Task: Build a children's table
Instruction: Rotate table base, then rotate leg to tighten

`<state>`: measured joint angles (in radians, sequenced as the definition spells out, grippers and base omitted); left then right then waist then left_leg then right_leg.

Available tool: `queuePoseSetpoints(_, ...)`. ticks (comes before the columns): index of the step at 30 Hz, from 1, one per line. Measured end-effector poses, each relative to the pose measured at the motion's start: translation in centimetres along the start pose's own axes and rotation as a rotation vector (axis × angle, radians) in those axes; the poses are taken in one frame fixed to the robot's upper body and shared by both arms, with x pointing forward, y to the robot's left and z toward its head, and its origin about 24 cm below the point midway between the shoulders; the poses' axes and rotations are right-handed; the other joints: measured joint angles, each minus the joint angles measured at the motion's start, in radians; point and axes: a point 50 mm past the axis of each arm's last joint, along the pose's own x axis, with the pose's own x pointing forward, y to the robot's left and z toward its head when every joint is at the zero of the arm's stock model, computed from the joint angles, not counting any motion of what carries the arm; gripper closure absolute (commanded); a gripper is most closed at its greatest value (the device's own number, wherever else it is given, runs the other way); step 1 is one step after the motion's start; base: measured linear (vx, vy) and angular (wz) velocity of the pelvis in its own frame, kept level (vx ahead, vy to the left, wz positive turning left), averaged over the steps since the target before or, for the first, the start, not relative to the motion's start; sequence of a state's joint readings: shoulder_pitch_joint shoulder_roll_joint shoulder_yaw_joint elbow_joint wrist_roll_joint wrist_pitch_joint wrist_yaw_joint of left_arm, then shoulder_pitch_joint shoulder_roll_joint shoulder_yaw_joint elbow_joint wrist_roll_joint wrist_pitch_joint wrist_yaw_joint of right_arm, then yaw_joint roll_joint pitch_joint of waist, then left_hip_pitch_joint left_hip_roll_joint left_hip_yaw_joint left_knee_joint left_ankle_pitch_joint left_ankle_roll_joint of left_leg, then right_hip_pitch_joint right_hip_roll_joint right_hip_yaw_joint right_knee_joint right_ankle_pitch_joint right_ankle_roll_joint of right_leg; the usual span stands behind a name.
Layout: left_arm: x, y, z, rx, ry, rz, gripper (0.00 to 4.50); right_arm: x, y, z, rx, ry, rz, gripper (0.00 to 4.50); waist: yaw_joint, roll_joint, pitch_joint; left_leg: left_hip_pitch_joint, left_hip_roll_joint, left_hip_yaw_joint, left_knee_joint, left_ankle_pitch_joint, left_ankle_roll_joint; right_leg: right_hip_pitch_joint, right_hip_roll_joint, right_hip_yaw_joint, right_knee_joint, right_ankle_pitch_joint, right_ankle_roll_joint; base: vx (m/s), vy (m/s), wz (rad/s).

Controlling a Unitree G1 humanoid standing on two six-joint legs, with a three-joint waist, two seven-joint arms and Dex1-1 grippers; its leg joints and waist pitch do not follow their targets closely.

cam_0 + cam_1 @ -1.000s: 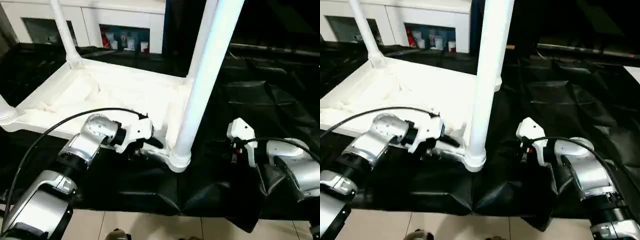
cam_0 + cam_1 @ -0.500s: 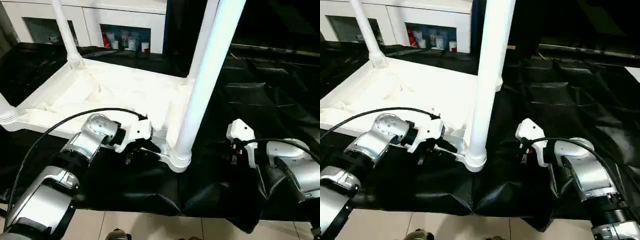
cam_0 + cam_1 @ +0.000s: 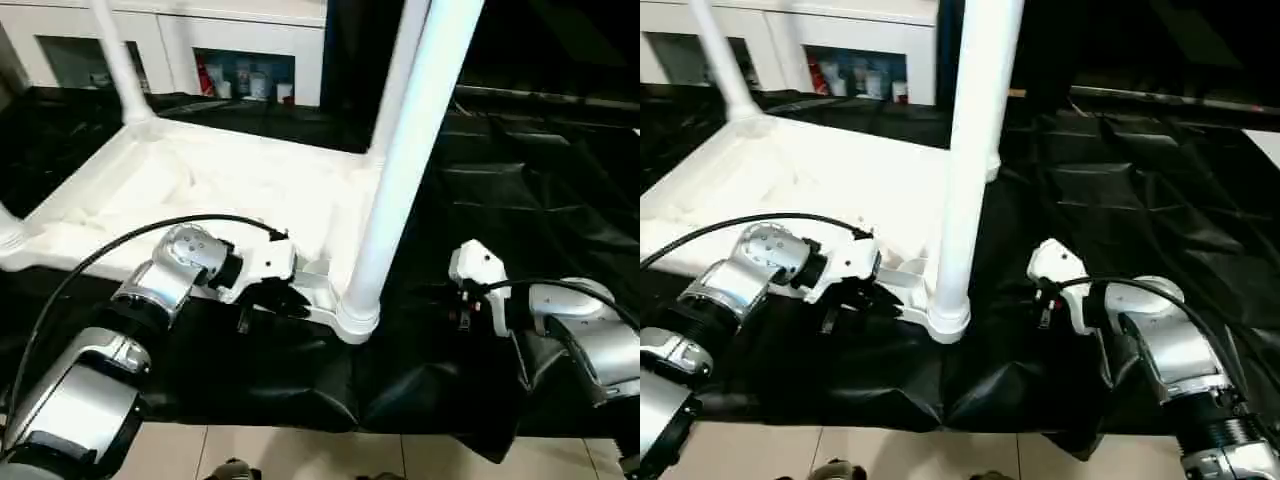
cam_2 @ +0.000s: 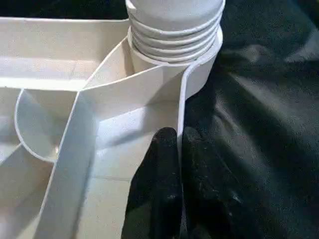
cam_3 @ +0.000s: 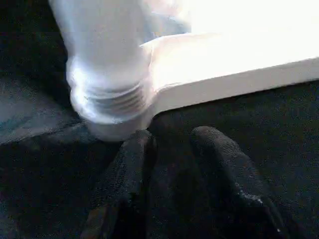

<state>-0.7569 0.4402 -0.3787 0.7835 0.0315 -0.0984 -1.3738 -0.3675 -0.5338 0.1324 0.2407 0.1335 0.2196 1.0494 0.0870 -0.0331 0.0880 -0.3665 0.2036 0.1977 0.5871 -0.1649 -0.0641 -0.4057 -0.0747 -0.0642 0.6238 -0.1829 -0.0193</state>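
Note:
The children's table lies upside down on a black sheet, its white ribbed top [image 3: 230,190] facing up. White legs stand in the corner sockets: one at the near right corner [image 3: 400,170] and one at the far left [image 3: 115,60]. My left gripper [image 3: 285,300] is at the near edge beside the near right socket [image 3: 355,318]. In the left wrist view its black fingers [image 4: 159,164] are shut on the top's thin rim wall [image 4: 180,109]. My right gripper [image 5: 174,137] stands open just right of that socket, low over the sheet, with nothing between its fingers.
A white cabinet [image 3: 240,40] with glass-fronted shelves stands behind the table. The crumpled black sheet [image 3: 520,200] covers the ground to the right and front. Pale floor tiles [image 3: 300,450] show at the near edge.
My left gripper's fingers have closed onto the table top's rim beside the near right socket. The right arm has stayed where it was.

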Motion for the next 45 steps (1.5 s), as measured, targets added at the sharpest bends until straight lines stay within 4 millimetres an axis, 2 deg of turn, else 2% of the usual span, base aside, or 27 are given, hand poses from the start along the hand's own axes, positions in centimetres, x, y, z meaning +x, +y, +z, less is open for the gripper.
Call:
queuePoseSetpoints(5, 0.2, -0.1, -0.3, -0.087, -0.013, 0.071, 4.47, 0.6, -1.2, 0.3, 0.026, -0.029, -0.132, 2.96, -0.003, 0.002, -0.001, 0.002, 0.0, 0.0, 0.0, 0.0, 0.0, 0.001, 0.0, 0.0, 0.001, 0.0, 0.0, 0.0, 0.0, 0.0)
queuePoseSetpoints(8, 1.3, 0.1, -0.1, -0.178, -0.045, 0.205, 4.47, 1.6, -1.9, 0.6, 0.094, -0.075, -0.235, 2.96, -0.006, 0.002, -0.001, 0.003, 0.0, 0.001, 0.001, 0.0, 0.0, 0.001, -0.001, 0.0, 0.001, 0.0, 0.0, 0.0, 0.0, 0.0)
queuePoseSetpoints(10, 1.9, 0.3, 0.3, -0.208, -0.049, 0.268, 4.47, 2.1, -1.9, 0.7, 0.115, -0.091, -0.257, 2.96, -0.012, 0.002, -0.001, 0.003, 0.0, 0.001, 0.001, 0.0, 0.0, 0.001, -0.001, 0.0, -0.001, 0.0, 0.0, 0.0, 0.0, 0.0)
queuePoseSetpoints(14, 1.8, 0.1, 0.2, -0.256, -0.068, 0.379, 4.47, 2.2, -2.1, 0.4, 0.151, -0.088, -0.296, 2.96, -0.026, 0.002, -0.002, 0.003, 0.0, 0.001, -0.002, 0.0, 0.0, 0.001, -0.001, 0.0, -0.001, 0.0, 0.0, 0.0, 0.0, 0.0)
queuePoseSetpoints(23, 2.1, -1.3, 0.4, -0.197, -0.062, 0.364, 4.47, 3.2, -1.1, 0.7, 0.114, -0.107, -0.204, 2.96, -0.019, 0.004, -0.004, 0.0, 0.0, 0.0, -0.004, 0.0, 0.0, 0.001, -0.001, -0.001, -0.006, -0.001, 0.001, 0.0, 0.0, 0.0)
queuePoseSetpoints(24, 2.0, -1.4, 0.4, -0.201, -0.058, 0.354, 4.5, 3.2, -1.0, 0.7, 0.107, -0.111, -0.18, 2.66, -0.018, 0.003, -0.005, 0.0, 0.0, 0.001, -0.005, 0.0, 0.001, 0.001, 0.0, -0.002, -0.007, -0.001, 0.001, 0.0, 0.0, 0.0)
queuePoseSetpoints(28, 1.8, -1.7, 0.5, -0.2, -0.041, 0.32, 4.5, 3.3, -0.7, 0.8, 0.126, -0.135, -0.105, 2.54, -0.015, -0.001, -0.007, 0.0, 0.0, 0.001, -0.008, 0.0, 0.001, 0.001, 0.0, -0.002, -0.01, -0.001, 0.001, 0.0, 0.0, 0.0)
queuePoseSetpoints(29, 1.8, -1.8, 0.5, -0.204, -0.036, 0.315, 4.5, 3.3, -0.5, 0.8, 0.128, -0.134, -0.085, 2.25, -0.015, -0.002, -0.008, 0.0, 0.0, 0.001, -0.008, -0.001, 0.001, 0.001, 0.0, -0.002, -0.01, -0.001, 0.001, 0.0, 0.0, 0.0)
queuePoseSetpoints(30, 1.7, -1.8, 0.4, -0.207, -0.034, 0.313, 4.5, 3.4, -0.4, 0.8, 0.131, -0.128, -0.063, 2.17, -0.016, -0.004, -0.009, 0.0, 0.0, 0.001, -0.009, -0.001, 0.001, 0.001, 0.0, -0.002, -0.01, -0.001, 0.001, 0.0, 0.0, 0.0)
queuePoseSetpoints(36, 1.7, -2.1, 0.3, -0.212, -0.038, 0.299, 4.5, 3.9, 0.4, 0.7, 0.081, -0.099, 0.035, 2.16, -0.014, -0.008, -0.011, 0.0, 0.0, 0.001, -0.009, -0.001, 0.001, 0.001, 0.0, -0.002, -0.01, -0.001, 0.001, 0.0, 0.0, 0.0)
queuePoseSetpoints(40, 1.7, -2.1, 0.4, -0.212, -0.042, 0.299, 4.5, 4.7, 0.2, 0.8, 0.053, -0.101, 0.02, 2.16, -0.017, -0.01, -0.013, 0.001, 0.0, 0.001, -0.009, 0.0, 0.0, 0.001, 0.0, -0.002, -0.01, -0.001, 0.001, 0.0, 0.0, 0.0)
queuePoseSetpoints(45, 1.5, -2.0, 0.3, -0.215, -0.035, 0.305, 4.5, 5.5, 0.3, 0.9, 0.057, -0.121, 0.014, 2.16, -0.031, -0.011, -0.014, 0.001, 0.0, 0.001, -0.008, 0.0, 0.0, 0.001, 0.0, -0.002, -0.009, 0.0, 0.0, 0.0, 0.0, 0.0)
